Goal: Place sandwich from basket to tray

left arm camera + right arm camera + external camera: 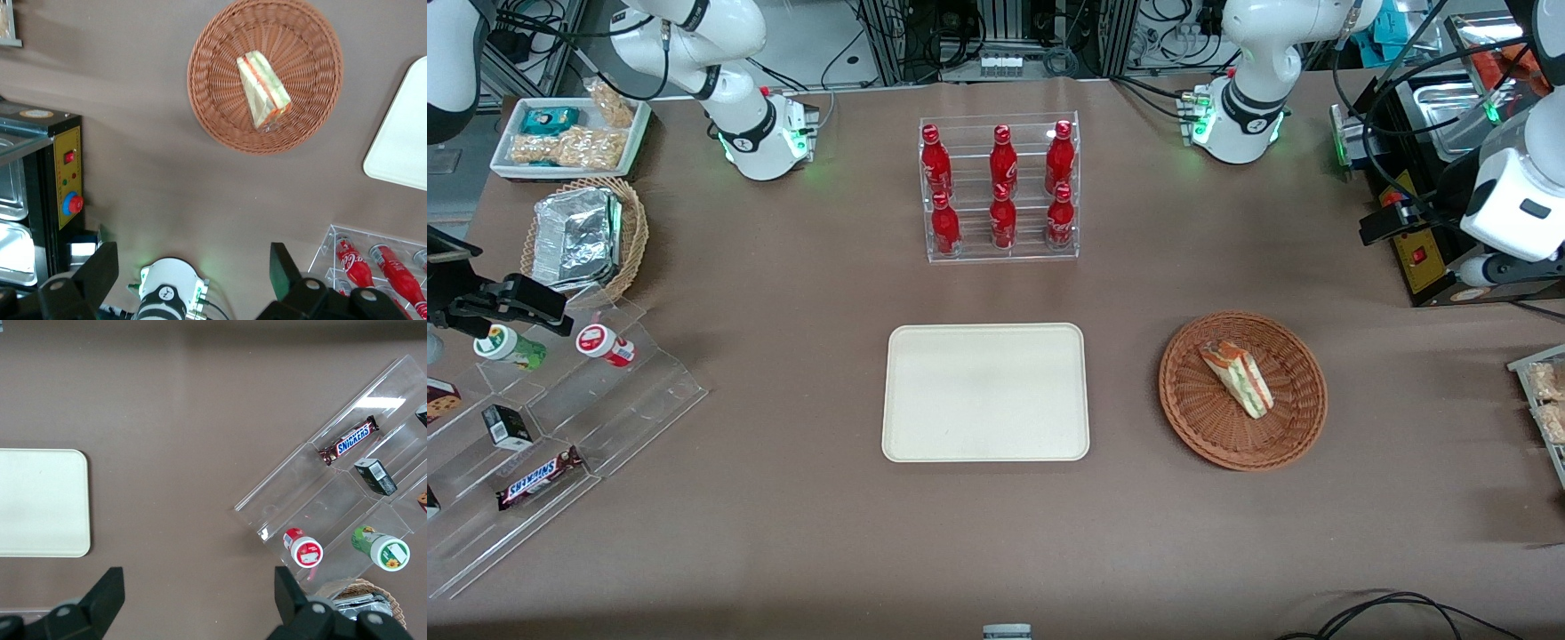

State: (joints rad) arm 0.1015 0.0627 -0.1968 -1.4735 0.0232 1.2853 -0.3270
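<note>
The sandwich (1236,378) (263,90), a clear-wrapped wedge with green and red-orange filling, lies on its side in the reddish-brown wicker basket (1183,409) (213,113). The cream tray (985,391) (400,147) lies flat beside the basket, toward the parked arm's end of the table, with nothing on it. My left gripper (192,273) (1392,224) is open and holds nothing. It hangs high above the table, at the working arm's end. It is well away from the basket and farther from the front camera than it.
A clear rack of red bottles (1000,191) (373,260) stands farther from the front camera than the tray. A black appliance with a yellow panel (1423,249) (60,173) sits at the working arm's end, near its base (1240,116). A snack tray (1543,400) shows at that table edge.
</note>
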